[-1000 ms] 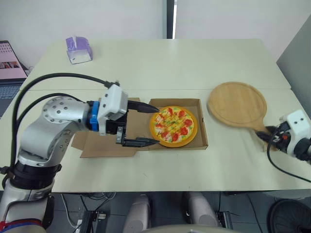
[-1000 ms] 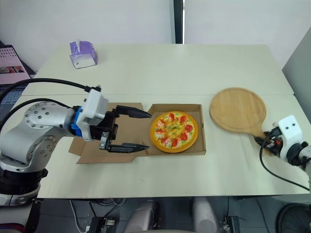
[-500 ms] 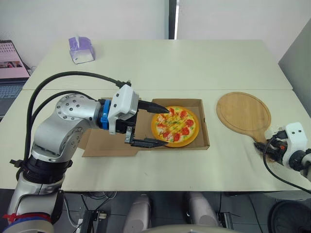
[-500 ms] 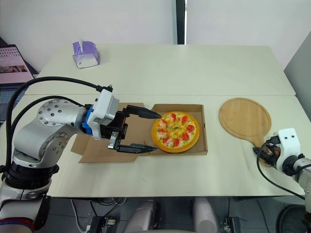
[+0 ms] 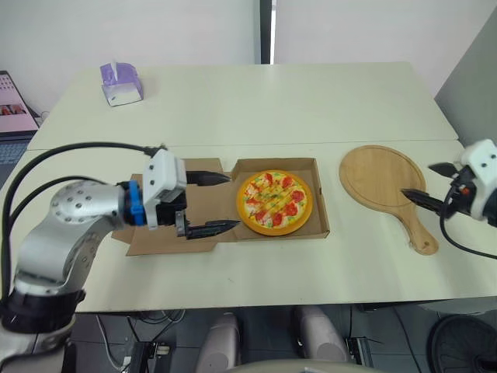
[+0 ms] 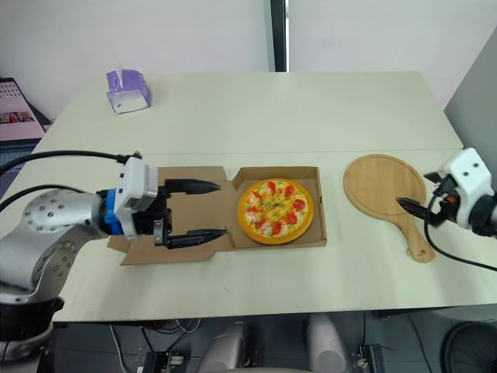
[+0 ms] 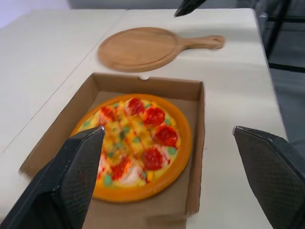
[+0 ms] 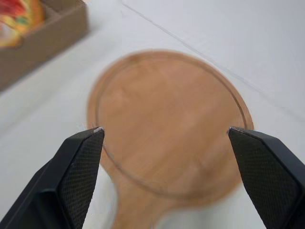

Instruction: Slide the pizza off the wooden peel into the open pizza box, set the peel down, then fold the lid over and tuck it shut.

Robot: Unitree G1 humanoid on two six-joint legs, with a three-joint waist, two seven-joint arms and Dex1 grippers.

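Two cream bench (image 5: 256,101) tops sit pushed together, a thin seam running across the middle, and there's a plain white wall (image 5: 155,31) behind. The surface is smooth and matte.

The brown cardboard pizza box (image 5: 321,203) sits open near the front edge. Its lid (image 5: 155,242) lies flat on the robot's left side. To the right of the box, not touching it, is the wooden peel (image 5: 380,177): a round pale-wood paddle with a groove near the rim and a short handle, lying flat on the bench.

The pizza (image 5: 274,202) is inside the box tray. It's round, with an orange crust and red and green toppings.

A laptop (image 5: 12,109) peeks in at the far left, and there's a small purple tissue box (image 5: 120,83) at the back.

The left gripper (image 5: 233,200) hovers over the lid with its fingers spread apart. The right gripper (image 5: 418,179) is also spread wide, holding nothing, above the peel near its handle.
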